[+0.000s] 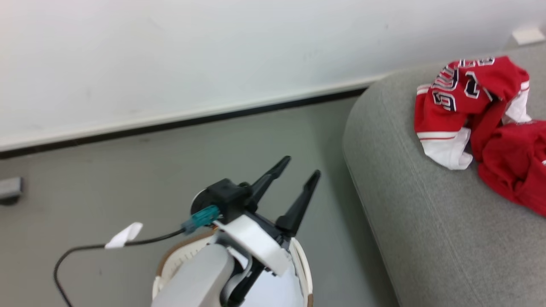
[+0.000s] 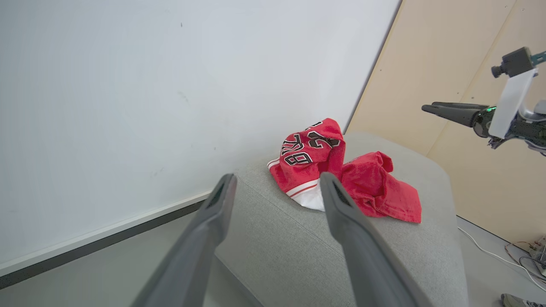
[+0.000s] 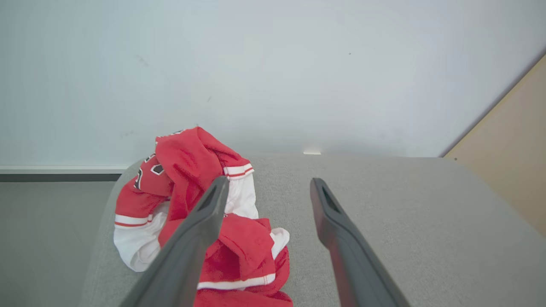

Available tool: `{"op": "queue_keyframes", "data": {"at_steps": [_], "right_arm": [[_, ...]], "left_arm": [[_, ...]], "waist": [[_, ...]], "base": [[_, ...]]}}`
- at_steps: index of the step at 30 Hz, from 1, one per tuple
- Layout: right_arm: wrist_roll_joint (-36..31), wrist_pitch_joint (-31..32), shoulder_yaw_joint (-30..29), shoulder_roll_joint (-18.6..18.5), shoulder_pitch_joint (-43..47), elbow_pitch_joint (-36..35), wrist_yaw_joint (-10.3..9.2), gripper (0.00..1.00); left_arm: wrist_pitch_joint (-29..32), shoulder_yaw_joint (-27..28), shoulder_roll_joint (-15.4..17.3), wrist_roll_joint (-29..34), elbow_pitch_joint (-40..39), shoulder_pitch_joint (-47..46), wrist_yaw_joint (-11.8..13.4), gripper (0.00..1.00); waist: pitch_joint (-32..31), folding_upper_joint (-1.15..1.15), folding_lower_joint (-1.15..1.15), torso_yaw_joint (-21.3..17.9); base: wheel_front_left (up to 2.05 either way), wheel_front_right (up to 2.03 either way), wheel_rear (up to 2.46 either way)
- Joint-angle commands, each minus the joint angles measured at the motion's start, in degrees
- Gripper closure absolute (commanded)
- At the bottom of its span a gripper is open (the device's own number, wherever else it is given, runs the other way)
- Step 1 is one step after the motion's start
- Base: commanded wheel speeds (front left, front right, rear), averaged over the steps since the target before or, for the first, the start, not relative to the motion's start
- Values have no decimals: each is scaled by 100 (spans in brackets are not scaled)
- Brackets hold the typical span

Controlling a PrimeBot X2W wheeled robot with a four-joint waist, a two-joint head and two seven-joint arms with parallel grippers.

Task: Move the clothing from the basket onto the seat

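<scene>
- Judging by how things lie now, we take the task to be done or very nearly so. The jersey and the plain red garment both lie crumpled on the light-grey seat, touching each other, near its rounded edge on the wall side.
- The laundry basket stands on the floor, just beside the seat but apart from it. Our pale forearm covers much of it. In the part we can see there is a flat pale sheet and nothing red.
- Our left hand hovers over the basket's far rim. Its two dark fingers are spread apart with nothing between them.
- Our right hand is held in the air and points at the seat, just beside the two garments. Its fingers are also spread apart and empty.
- What may be left, in our judgement, is only to check the hidden part of the basket for more clothing. We cannot tell from here whether any lies there.
</scene>
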Motion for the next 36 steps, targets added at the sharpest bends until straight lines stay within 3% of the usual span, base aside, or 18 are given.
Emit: {"op": "queue_keyframes", "data": {"at_steps": [1,11,16,22,29,36], "right_arm": [[1,-114,14,28,81,-113,-13,0],[-19,-1275,-349,657,816,-1016,-13,0],[-343,-1414,-917,1225,1578,-1339,-13,0],[-1384,-1414,-1907,2205,2809,-2109,-13,0],[-2322,-1415,-2632,3281,3905,-2783,-13,0],[-2605,-1417,-2520,3745,4043,-2694,-13,0]], "left_arm": [[-2,97,71,-13,-19,175,32,0],[-3,1363,334,50,-264,904,368,0],[-3,1950,404,178,-310,1286,623,0],[-3,2525,274,405,-320,1830,797,0],[-3,3260,-42,846,-448,2358,625,0],[-3,3771,-289,1395,-398,2630,333,0]], "waist": [[-399,0,1,126],[-945,0,1,513],[-991,0,1,710],[-981,0,1,873],[-918,0,1,903],[-864,0,1,783]], "base": [[0,0,0],[0,0,0],[0,0,0],[0,0,0],[0,0,0],[0,0,0]]}}
